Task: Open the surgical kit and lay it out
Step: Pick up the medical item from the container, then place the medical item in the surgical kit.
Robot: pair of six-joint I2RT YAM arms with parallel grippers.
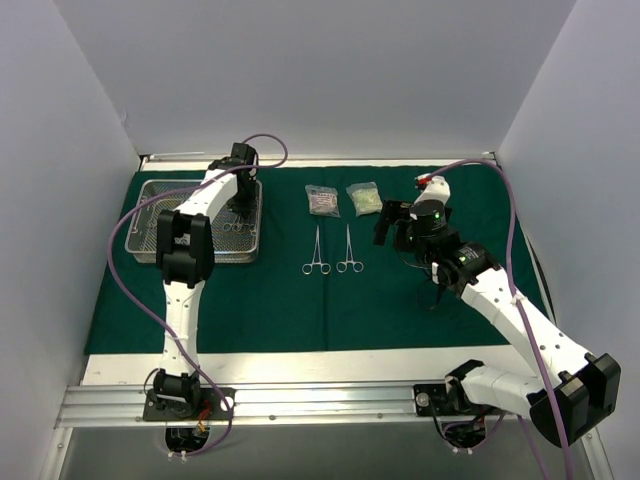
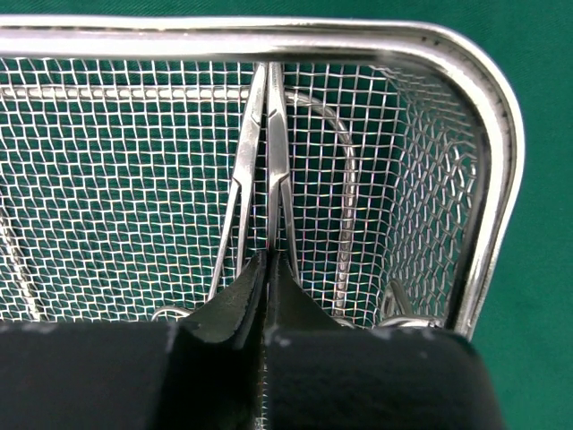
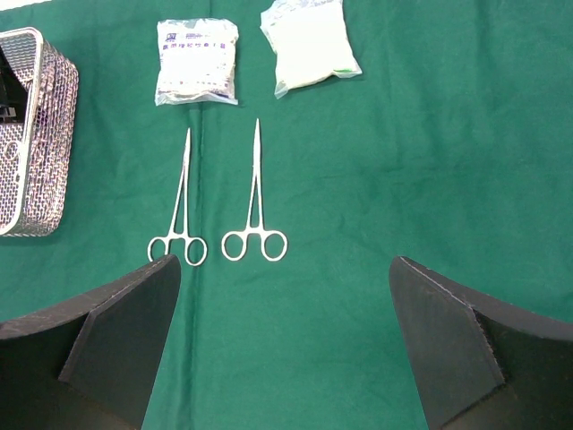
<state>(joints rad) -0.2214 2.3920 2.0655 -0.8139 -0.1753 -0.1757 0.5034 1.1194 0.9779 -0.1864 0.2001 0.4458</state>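
Stretches the left arm far forward, wrist tipped down, with the left gripper (image 2: 266, 260) pointing downward. Presses its fingers (image 2: 224, 309) flat together, nipping a clamp (image 2: 276, 170) right at the tips. Folds the right arm at the elbow, angling inward, with the right gripper (image 3: 284, 264) raised, tilted down and forward, jaws spread wide, holding nothing

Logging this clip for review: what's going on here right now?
The left gripper is down inside the wire-mesh tray, shut on a steel clamp. A pair of clamps and two clear pouches already lie side by side on the green cloth. The right gripper hovers open above the cloth near them, holding nothing.
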